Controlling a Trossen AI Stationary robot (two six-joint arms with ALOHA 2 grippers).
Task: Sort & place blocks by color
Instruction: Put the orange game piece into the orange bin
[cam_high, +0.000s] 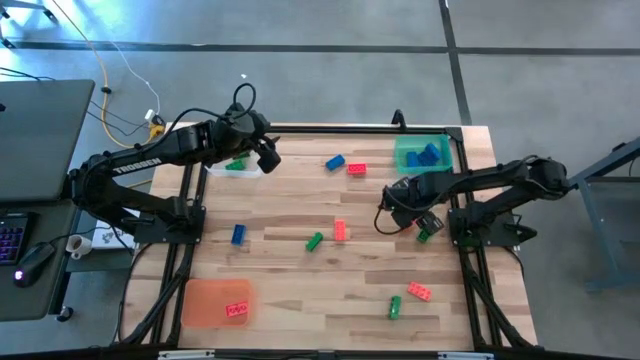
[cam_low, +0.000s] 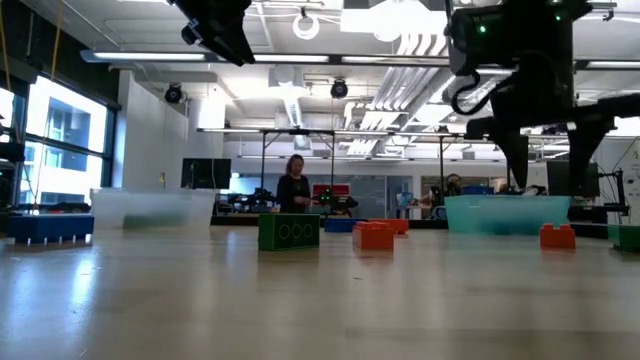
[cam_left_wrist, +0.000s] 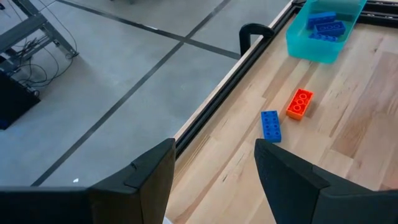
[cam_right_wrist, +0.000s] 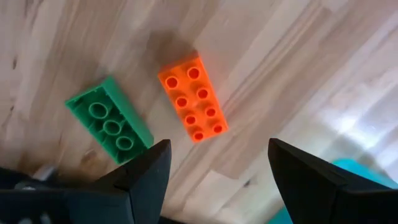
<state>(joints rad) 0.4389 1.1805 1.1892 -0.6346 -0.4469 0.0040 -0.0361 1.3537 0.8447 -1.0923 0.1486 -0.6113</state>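
Right hand (cam_right_wrist: 214, 180) hovers, fingers apart, over the red brick (cam_right_wrist: 193, 98) lying flat on the worktop (cam_high: 300, 290) beside a green brick (cam_right_wrist: 109, 121). Best centre on red, clear of green. Left hand (cam_left_wrist: 214, 171), also spread, waits near the clear tray (cam_high: 236, 168).

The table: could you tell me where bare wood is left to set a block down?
Most room lies in the near middle, between the orange tray and the green block. Another patch sits between the blue block and the clear tray. The area by the right gripper is crowded.
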